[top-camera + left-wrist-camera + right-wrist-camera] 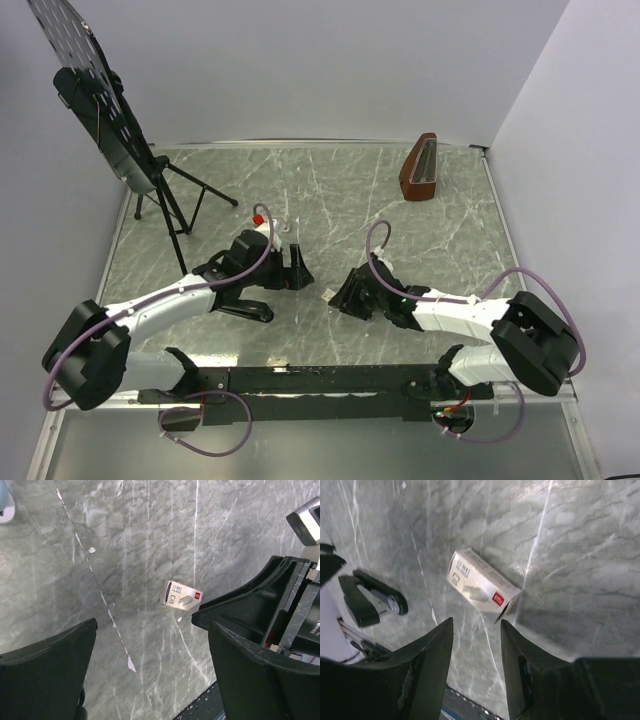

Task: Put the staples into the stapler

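Staple box (482,586) lies flat on the marble tabletop (330,200), btwn the two grippers; no loose staples visible. R gripper (476,625) is low, just behind the box – fingers partly apart, nothing btwn them, box just ahead of the tips; can't tell if a corner touches. L gripper (153,625) is spread wide and empty, box farther ahead. Black stapler (370,600) lies on the table, apart from the box, on the L arm's side.
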### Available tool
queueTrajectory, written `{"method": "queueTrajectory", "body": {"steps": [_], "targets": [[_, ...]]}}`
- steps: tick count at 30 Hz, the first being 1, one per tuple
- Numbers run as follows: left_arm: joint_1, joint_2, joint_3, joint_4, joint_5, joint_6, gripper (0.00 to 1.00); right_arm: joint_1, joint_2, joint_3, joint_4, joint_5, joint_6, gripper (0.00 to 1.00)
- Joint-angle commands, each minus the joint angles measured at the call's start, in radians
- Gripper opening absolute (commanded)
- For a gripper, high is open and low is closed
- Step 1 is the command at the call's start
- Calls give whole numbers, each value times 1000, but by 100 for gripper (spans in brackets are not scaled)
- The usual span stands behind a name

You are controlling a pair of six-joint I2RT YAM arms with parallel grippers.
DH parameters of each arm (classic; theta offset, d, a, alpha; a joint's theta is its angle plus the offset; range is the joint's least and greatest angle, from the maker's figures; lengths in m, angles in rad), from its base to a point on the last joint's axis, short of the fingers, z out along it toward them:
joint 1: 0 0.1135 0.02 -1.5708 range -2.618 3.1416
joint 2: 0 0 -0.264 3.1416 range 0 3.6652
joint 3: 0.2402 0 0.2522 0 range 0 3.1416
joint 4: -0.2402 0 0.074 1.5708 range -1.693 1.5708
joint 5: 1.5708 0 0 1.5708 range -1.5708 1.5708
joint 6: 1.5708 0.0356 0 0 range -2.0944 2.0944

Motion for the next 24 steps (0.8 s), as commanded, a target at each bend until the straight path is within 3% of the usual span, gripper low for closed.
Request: {"method": "queueTrajectory", "body": {"steps": [1,7,24], "targets": [[-15,27,25,82,-24,-21,98,6,33,-10,60,56,88,48],[-26,67,23,97,-29,-24,99,6,55,13,-12,89,100,44],[-51,122,2,142,-7,-41,96,-9,126,84,-11,87,-33,32]]}}
